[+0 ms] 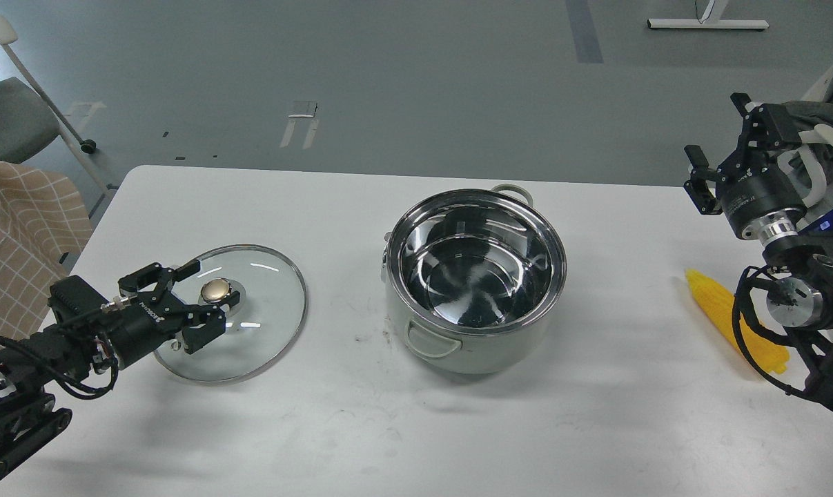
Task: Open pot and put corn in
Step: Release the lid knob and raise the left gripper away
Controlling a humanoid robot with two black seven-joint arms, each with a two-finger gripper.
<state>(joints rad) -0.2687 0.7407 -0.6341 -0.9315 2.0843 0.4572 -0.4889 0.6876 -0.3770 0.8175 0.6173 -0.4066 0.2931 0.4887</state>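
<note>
- White table [361, 428]: carries the pot, the lid and the corn.
- Pot [476, 345]: round, pale grey-green outside, shiny steel inside and at the rim; stands upright and uncovered near the middle of the table, slightly right. One loop handle faces the near side, another shows at the far rim. Nothing lies inside.
- Glass lid [264, 324]: round, steel-edged, with a brass-coloured knob [214, 290]; lies flat on the table to the left of the pot, apart from it.
- Corn [720, 307]: bright yellow cob, lying on the table at the right edge, well apart from the pot; its near end is partly hidden behind the right arm.
- Left gripper [199, 304]: low over the lid, jaws spread to either side of the knob; whether they touch it cannot be told.
- Right gripper [716, 148]: raised above the far right edge of the table, jaws parted and holding nothing, above and beyond the corn.
</note>
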